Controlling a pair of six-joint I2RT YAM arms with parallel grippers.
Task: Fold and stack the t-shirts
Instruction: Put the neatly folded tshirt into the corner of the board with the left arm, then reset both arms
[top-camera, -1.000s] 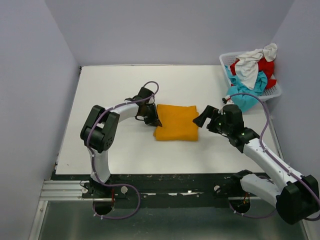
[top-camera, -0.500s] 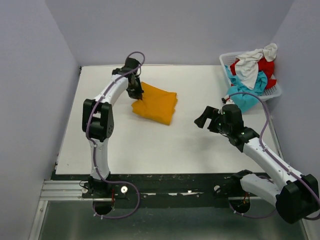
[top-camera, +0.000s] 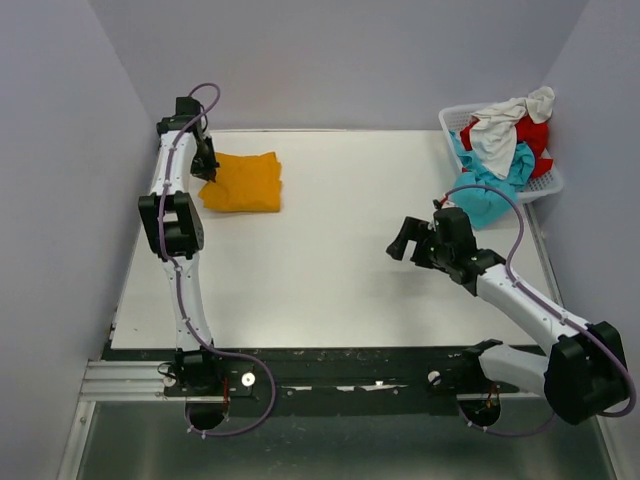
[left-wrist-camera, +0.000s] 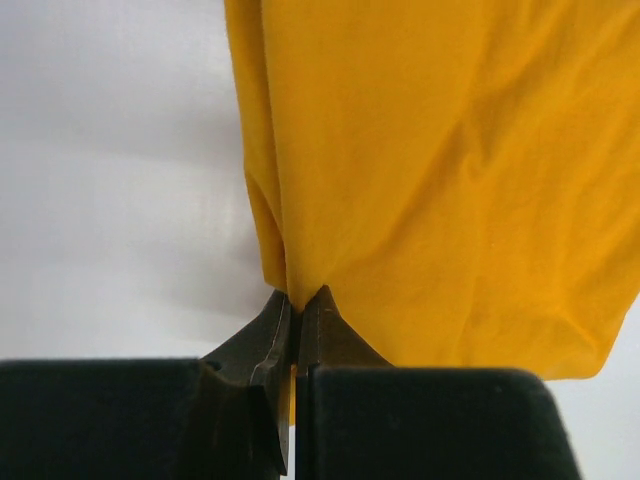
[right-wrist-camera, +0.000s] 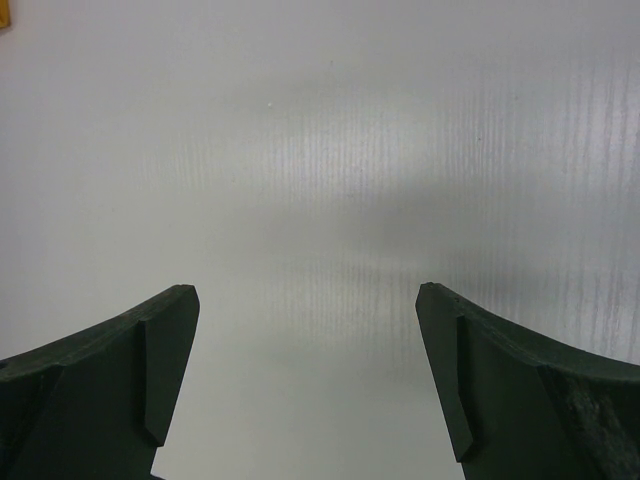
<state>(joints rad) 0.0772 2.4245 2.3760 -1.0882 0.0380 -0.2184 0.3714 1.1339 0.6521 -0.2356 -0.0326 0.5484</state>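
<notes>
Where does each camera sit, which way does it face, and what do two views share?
Top external: above and behind the bases, looking down on table, left arm, right arm, mustard-orange t-shirt far left, basket of other t-shirts far right.
Left wrist: on that arm, facing along the left gripper, shut on the shirt's edge.
Right wrist: looks down past the open right gripper at white table.
Shared: top and left wrist both show the pinched shirt.

left hand | dragged folded orange t-shirt | from table centre to far-left corner
</notes>
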